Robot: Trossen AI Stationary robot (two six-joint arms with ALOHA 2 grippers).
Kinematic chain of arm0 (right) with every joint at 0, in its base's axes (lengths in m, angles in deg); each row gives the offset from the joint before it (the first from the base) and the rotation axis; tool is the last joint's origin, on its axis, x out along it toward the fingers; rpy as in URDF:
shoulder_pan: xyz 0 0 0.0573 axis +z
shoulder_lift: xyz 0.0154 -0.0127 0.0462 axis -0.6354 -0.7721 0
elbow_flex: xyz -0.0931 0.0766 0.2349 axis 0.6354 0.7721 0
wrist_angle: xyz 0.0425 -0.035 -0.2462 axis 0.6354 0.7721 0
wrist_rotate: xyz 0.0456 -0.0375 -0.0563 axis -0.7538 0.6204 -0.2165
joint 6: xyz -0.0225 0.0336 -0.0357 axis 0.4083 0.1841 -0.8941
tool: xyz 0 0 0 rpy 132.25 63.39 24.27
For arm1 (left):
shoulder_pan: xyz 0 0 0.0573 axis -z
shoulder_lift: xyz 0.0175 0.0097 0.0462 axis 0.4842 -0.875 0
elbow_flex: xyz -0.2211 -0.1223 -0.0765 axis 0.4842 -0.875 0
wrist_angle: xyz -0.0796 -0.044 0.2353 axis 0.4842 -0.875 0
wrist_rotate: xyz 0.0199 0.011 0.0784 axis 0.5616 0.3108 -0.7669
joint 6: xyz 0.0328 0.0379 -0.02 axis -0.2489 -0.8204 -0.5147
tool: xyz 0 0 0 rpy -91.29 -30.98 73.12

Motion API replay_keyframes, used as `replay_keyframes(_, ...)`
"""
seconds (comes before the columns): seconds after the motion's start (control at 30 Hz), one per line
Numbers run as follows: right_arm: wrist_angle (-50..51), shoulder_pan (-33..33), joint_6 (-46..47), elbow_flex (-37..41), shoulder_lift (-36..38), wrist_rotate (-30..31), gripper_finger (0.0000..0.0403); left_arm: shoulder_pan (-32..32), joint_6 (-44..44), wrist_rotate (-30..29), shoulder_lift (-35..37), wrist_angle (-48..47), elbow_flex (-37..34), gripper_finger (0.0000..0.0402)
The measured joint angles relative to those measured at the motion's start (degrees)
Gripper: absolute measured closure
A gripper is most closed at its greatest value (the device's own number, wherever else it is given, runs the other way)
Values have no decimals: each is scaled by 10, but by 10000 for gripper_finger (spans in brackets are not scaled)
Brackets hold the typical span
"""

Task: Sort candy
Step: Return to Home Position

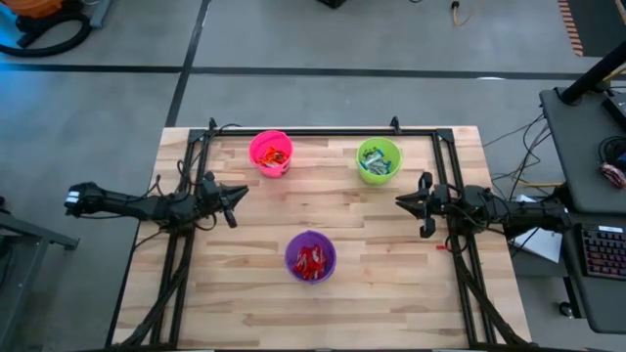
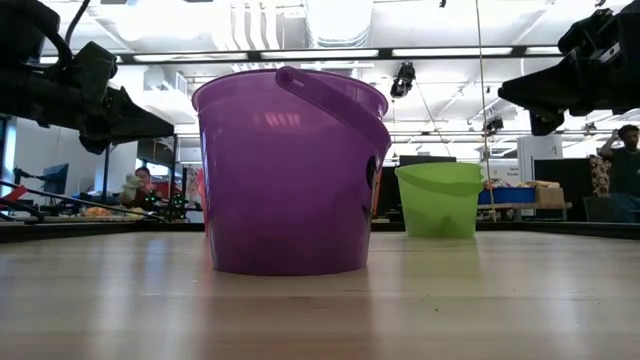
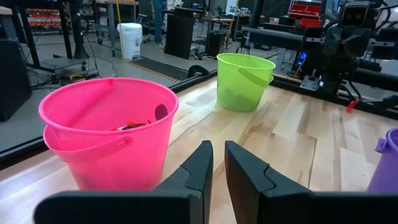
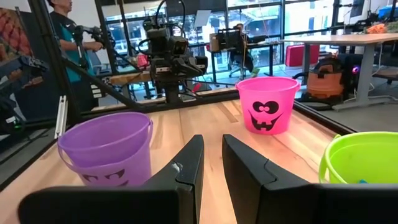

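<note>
The left hand (image 1: 240, 200) hangs over the table's left edge, pointing inward, its fingers (image 3: 198, 168) narrow with a thin gap and nothing held; the pink cup (image 1: 254, 149) stands just ahead of it toward the far edge, with orange candy (image 1: 275, 156) inside; the purple cup (image 1: 291, 256) stands alone nearer the front, about midway between the two arms, with red candy (image 1: 311, 262) in it; in the low view it fills the middle and hides the pink cup; the green cup (image 1: 395, 149) stands at the far right, well apart from the pink one, holding blue-and-white candy (image 1: 376, 167); the right hand (image 1: 403, 203) hangs over the right edge, facing the left one, fingers (image 4: 186, 168) likewise narrow and holding nothing; no cup lies between the two hands.

The table (image 1: 254, 293) is pale wood planks, with a black frame (image 1: 323, 132) along its far edge and sides; the floor (image 1: 323, 93) around it is grey concrete crossed by dark lines; a desk (image 1: 577, 147) with a keyboard (image 1: 597, 249) stands to the right; beyond the table the room is an open workshop with strip lights, and a person (image 4: 62, 31) stands behind the left arm.

Three cups, one of each colour; two arms; the candy in each cup is heaped and cannot be counted.
</note>
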Motion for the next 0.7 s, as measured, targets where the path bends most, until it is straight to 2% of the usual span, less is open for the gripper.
replay_keyframes(0.7,0,0,4,-6,0,1,351,0,0,0,-1,0,0,375)
